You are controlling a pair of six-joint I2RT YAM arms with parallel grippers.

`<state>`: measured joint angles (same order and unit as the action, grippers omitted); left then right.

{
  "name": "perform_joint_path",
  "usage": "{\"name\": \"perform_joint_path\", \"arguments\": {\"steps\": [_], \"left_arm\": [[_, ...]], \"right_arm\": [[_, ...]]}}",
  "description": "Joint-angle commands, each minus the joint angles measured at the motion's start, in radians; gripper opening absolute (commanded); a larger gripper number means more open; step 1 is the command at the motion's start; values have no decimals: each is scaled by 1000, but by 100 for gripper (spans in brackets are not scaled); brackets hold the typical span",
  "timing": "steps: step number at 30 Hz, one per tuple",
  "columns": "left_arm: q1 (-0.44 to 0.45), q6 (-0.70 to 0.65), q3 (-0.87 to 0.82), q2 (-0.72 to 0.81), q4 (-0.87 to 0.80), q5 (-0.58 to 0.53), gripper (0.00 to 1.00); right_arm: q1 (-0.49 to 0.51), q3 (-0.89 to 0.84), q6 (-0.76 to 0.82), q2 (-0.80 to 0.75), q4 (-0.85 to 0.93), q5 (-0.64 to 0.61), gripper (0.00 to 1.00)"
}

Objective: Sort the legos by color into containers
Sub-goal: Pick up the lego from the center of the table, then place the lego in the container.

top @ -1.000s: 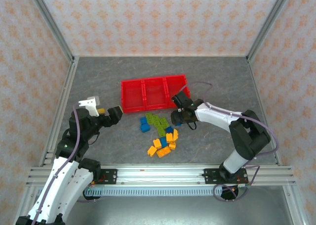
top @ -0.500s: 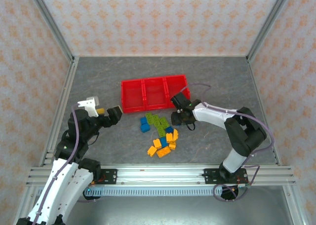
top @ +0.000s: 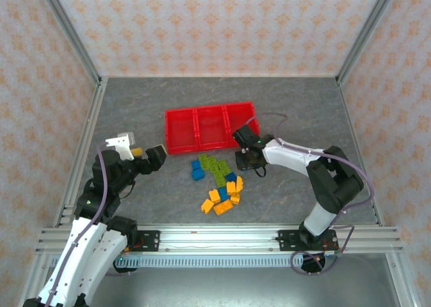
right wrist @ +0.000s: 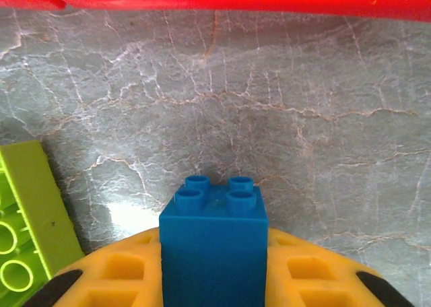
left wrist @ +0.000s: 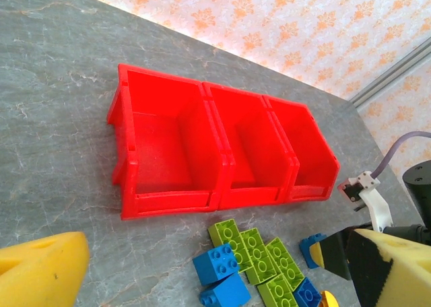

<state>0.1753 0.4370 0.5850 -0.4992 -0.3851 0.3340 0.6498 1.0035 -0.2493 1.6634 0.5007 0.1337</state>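
Right pincer [top: 243, 162] is clamping blue brick [right wrist: 213, 243], so I'd be lifting straight before swinging to tray [top: 210, 108] at 12 o'clock; left pincer [top: 143, 152] is hanging open.

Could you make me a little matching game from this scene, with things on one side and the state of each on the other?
Things:
1. left gripper
2. right gripper
3. tray
4. green bricks

States:
A. empty
B. lying on the table
C. wide open
D. closed on a blue brick

Pairs: 1-C, 2-D, 3-A, 4-B
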Motion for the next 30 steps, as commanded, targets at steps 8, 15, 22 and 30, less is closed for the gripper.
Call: {"name": "perform_joint_path", "arguments": {"steps": [8,15,22,30], "left_arm": [[4,-19,-5,19,36,24,99],[4,-7,1,40,20,-34,99],[3,-1,0,63,29,-42,99],[3,5,2,67,38,-7,99]], "right_arm": [[-30,188,89,-115,16,-49,23],[-109,390,182,50,42,-55,21],[-149,513,210,190,55,-53,31],[-150,518,183,164,83,-27,65]]}}
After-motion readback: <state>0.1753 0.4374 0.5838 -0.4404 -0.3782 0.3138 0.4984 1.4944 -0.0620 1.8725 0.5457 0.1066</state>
